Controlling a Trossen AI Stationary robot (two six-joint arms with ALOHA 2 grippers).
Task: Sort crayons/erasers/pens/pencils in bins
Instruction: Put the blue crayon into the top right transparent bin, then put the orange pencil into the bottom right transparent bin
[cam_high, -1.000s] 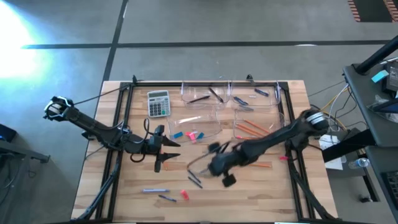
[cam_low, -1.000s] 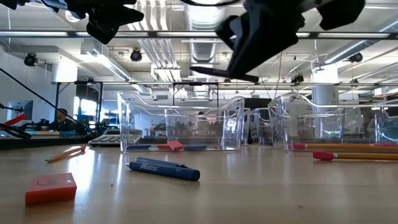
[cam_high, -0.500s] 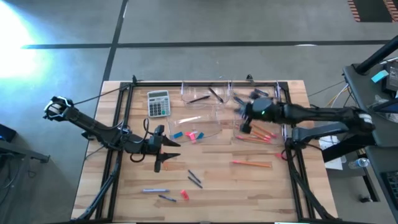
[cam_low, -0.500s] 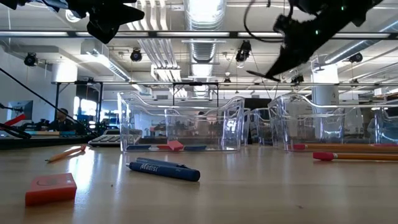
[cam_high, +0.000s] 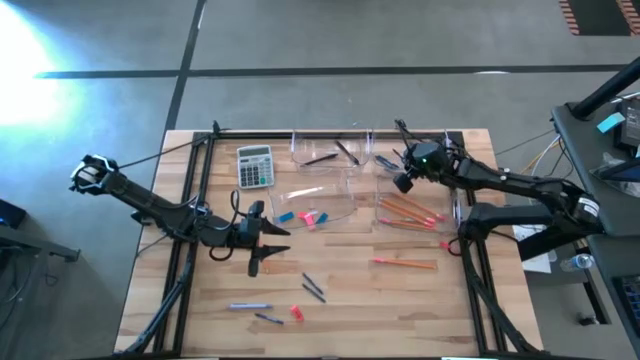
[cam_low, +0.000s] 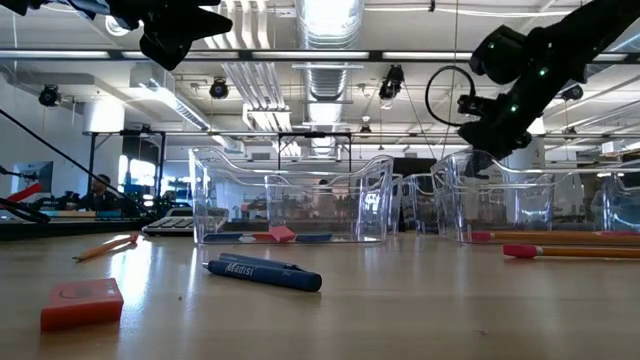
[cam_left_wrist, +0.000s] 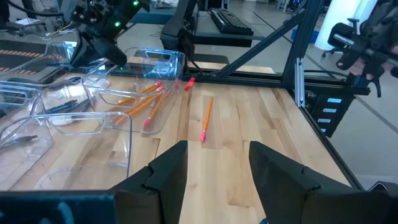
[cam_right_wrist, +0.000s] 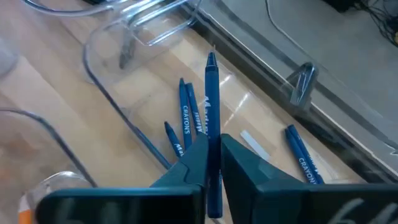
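My right gripper hangs over the far right bin, shut on a blue crayon. Several blue crayons lie in that bin below it. Dark pens lie in the far left bin, pink and blue erasers in the near left bin, and orange pencils in the near right bin. Two pencils, two dark pens, two blue crayons and a pink eraser lie loose on the table. My left gripper waits open over the table's left half. My right gripper pinches the blue crayon between its two fingers, about at its middle. The crayon lies along the fingers, its tip sticking out ahead of them. The fingers slant downward over the bin. The crayon is lifted clear of the crayons below.
A grey calculator lies at the far left. A black frame rail runs along the table's far edge, with more rails down both sides. Bare wood shows between the bins and the near edge.
My right gripper has swung from the table's middle toward the far right corner with the blue crayon, rolling as it went, and now hangs over the far right bin. The crayon stays between its fingers.
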